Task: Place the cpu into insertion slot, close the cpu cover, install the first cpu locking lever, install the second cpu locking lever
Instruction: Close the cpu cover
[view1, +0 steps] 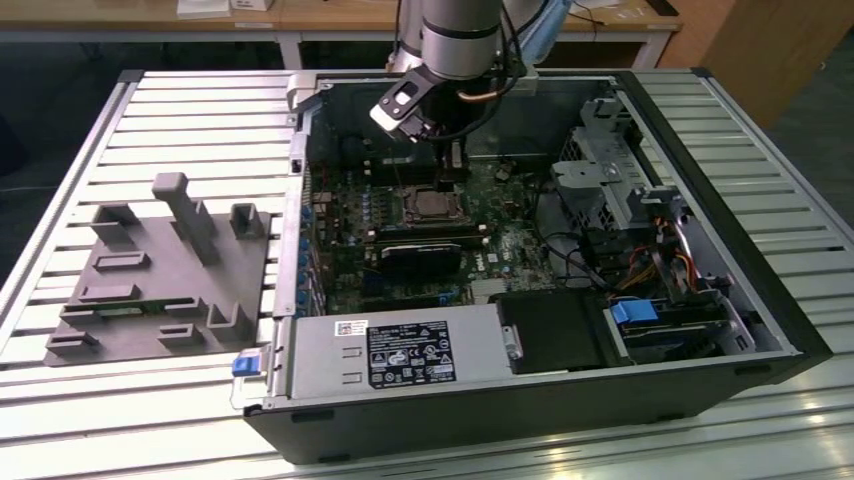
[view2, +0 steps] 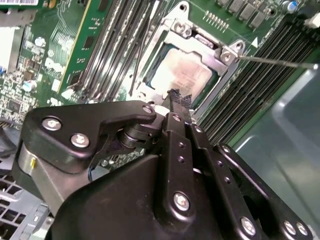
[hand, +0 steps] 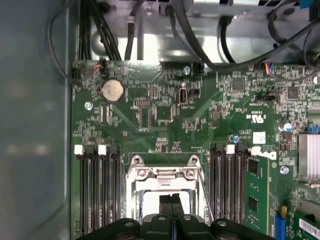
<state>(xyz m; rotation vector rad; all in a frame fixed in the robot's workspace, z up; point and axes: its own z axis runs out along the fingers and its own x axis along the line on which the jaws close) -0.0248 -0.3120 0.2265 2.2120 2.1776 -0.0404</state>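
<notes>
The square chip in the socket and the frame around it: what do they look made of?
The chip seems topped with matte silvery-grey metal, going by its soft, even sheen. The frame looks like thin bright sheet metal, probably steel: sharp glints at its bent corners.

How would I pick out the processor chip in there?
Look inside the open computer case at the green circuit board, straight under the robot's gripper. Between two banks of long black memory slots sits a square silver frame; the chip is the flat silvery-grey square showing through its cut-out. Its neighbours are long and black; it is square and metallic.
</notes>
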